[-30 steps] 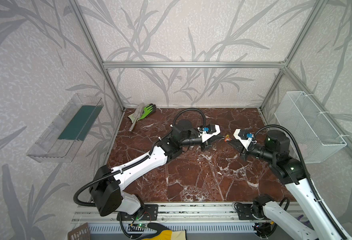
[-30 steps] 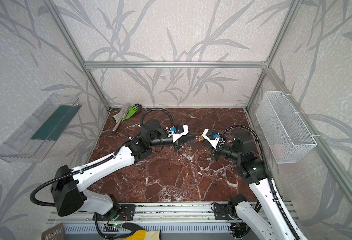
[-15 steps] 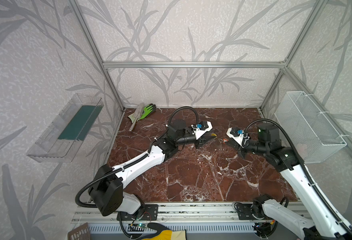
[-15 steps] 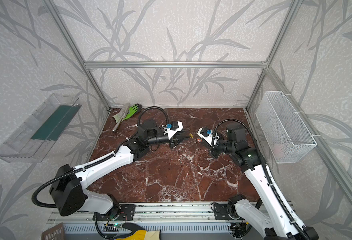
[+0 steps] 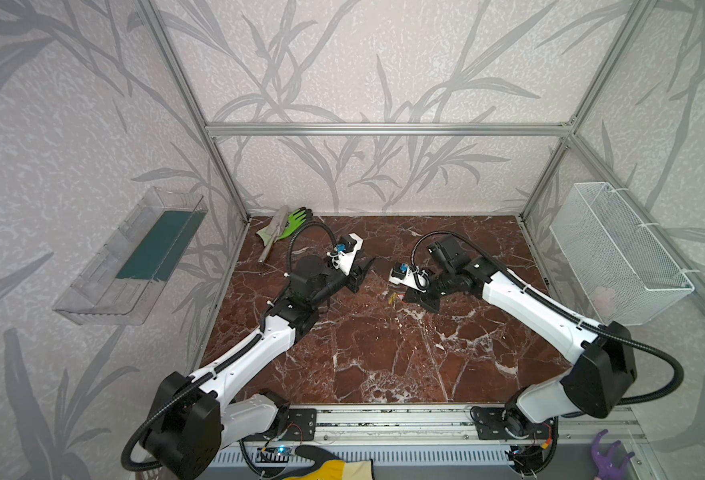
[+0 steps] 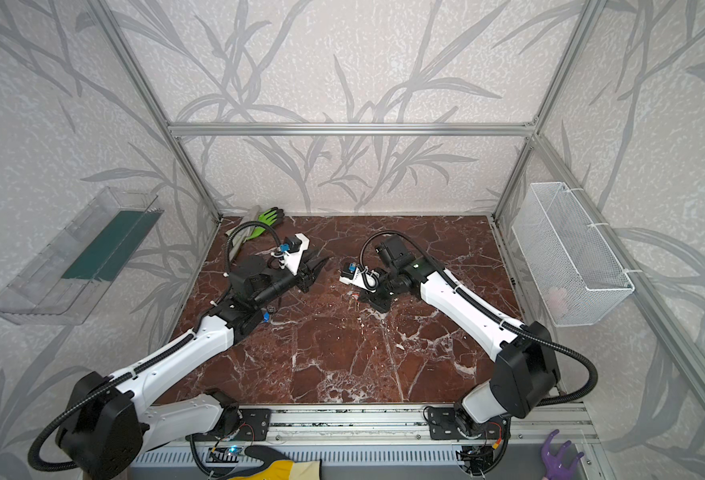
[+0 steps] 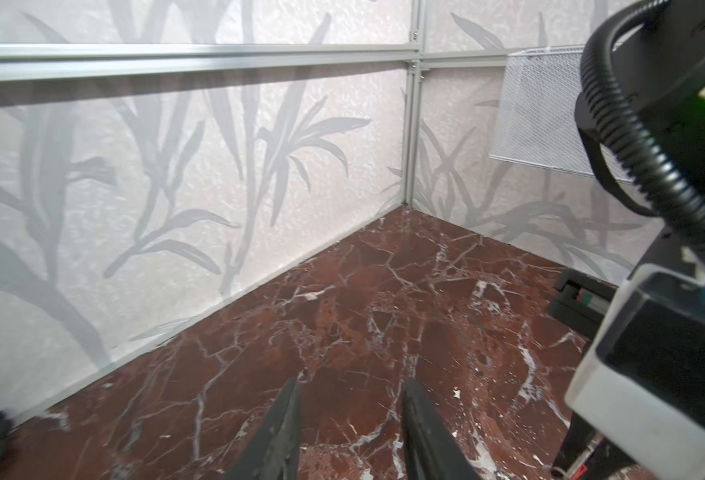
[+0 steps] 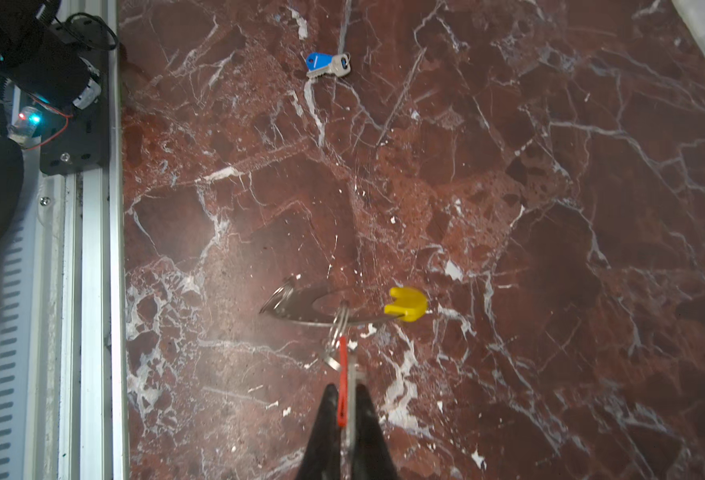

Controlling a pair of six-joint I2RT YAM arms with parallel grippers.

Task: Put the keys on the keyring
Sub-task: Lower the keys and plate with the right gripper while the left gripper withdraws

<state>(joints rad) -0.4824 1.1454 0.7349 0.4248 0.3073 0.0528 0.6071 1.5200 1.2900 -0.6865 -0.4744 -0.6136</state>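
The red-orange key [image 8: 343, 365] is gripped between the closed jaws of the right gripper [image 8: 345, 394], and only its thin edge is presented to the right wrist camera. A small split ring [image 8: 337, 332] is seen at the far end of this key. It appears to be looped over the rim of the keyring [image 8: 288, 309], though the hoop is viewed nearly edge-on and is blurred. The yellow section [image 8: 406, 305] of the hoop is turned to one side, and the marble table [image 8: 550, 208] is seen beneath.

The blue key [image 8: 326, 65] is laid flat on the table, well apart from the keyring. In a top view it is found just beside the left arm [image 6: 217, 336].

The jaws of the left gripper [image 7: 352, 380] are held apart, and nothing is seen between its fingers [image 7: 288, 428]. In both top views the two grippers are pointed towards each other near the middle of the table, with a clear gap between them.
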